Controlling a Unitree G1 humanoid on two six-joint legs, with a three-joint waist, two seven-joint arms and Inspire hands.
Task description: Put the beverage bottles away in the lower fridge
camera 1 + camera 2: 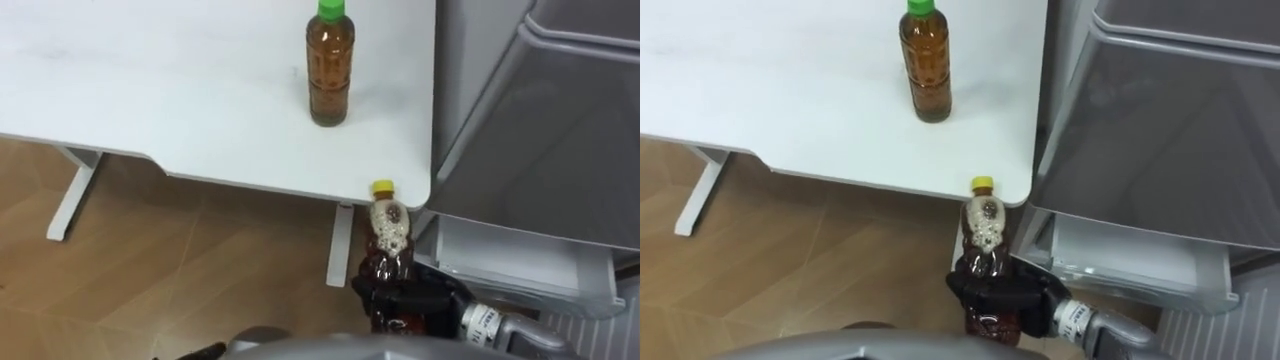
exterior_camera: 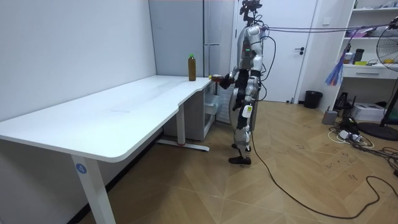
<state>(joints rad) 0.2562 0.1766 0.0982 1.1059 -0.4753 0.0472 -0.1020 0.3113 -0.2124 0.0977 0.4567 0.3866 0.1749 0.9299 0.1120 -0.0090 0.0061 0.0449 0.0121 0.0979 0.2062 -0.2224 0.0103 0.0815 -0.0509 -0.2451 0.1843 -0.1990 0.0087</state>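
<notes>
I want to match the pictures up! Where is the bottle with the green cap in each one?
Left eye view: green-capped bottle at top centre, on the white table.
Right eye view: bottle at top, left of centre.
Room view: bottle at the table's far end.
Shared landmark: the grey fridge beside that end.

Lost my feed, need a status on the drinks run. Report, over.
Right hand shut on yellow-capped bottle, by table corner; left hand at side. Green-capped bottle on table. Fridge ahead, nothing between.
</notes>
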